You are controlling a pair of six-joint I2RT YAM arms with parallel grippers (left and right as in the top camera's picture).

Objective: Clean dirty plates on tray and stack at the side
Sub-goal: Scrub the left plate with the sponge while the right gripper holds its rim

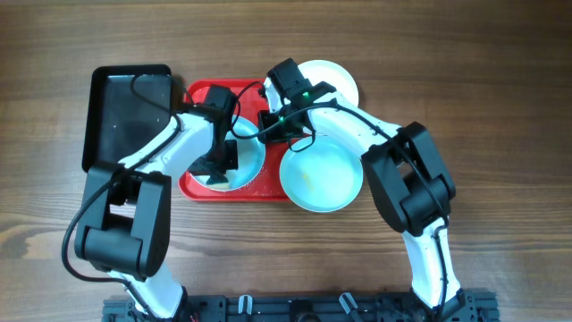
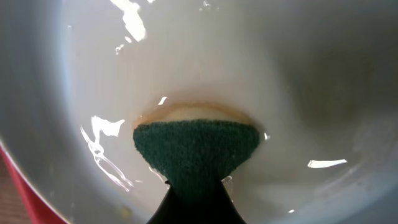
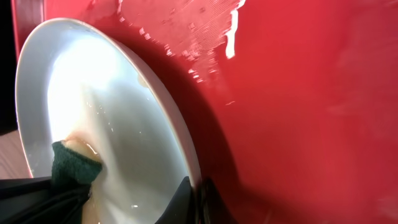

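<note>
On the red tray [image 1: 201, 97] near the counter's middle, left jaws clamp a green sponge [image 2: 196, 149] against the mint-blue plate [image 1: 250, 154]; right jaws pinch that plate's rim. A second plate [image 1: 322, 179] sits alongside.

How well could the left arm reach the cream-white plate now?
Probably not easily: the left gripper presses a sponge into the mint plate on the tray, and the right gripper stands between it and the cream-white plate.

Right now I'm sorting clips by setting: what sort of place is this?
Probably a robot test bench, not a kitchen: two arms mounted at a wooden table, a red tray holding a plate with a sponge on it, and a black bin.
</note>
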